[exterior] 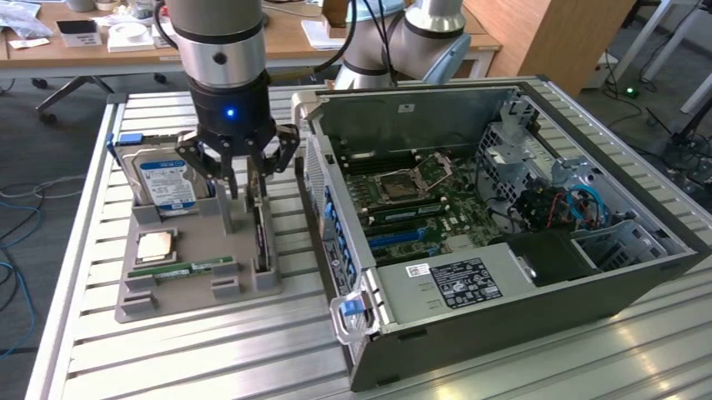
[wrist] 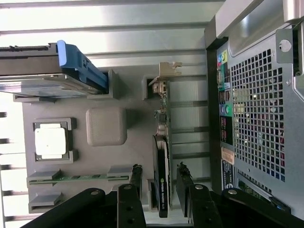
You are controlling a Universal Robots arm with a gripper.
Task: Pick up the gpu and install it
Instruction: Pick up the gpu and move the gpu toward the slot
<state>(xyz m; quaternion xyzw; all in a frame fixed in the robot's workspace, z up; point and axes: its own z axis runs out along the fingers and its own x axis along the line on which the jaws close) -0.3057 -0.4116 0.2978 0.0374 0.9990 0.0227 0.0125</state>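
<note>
The gpu [exterior: 262, 242] [wrist: 162, 166], a thin dark card, stands on edge in a slot of the grey holder [exterior: 183, 300] [wrist: 107, 126]. Its pale metal bracket [wrist: 166, 78] is at the end nearest me. My gripper [exterior: 248, 182] [wrist: 159, 183] hangs just over the card, open. One finger [wrist: 136, 178] is on each side of the card, with a small gap on both sides. The open computer case [exterior: 501, 208] [wrist: 256, 104] lies right beside the holder, with its motherboard [exterior: 418, 208] exposed.
The holder also carries a silver hard drive in a blue frame [exterior: 167, 179] [wrist: 45, 71], a processor chip [exterior: 153, 246] [wrist: 50, 142] and a green memory stick [exterior: 183, 269] [wrist: 76, 177]. All of this rests on a slatted metal table [exterior: 223, 358]. Desks stand behind.
</note>
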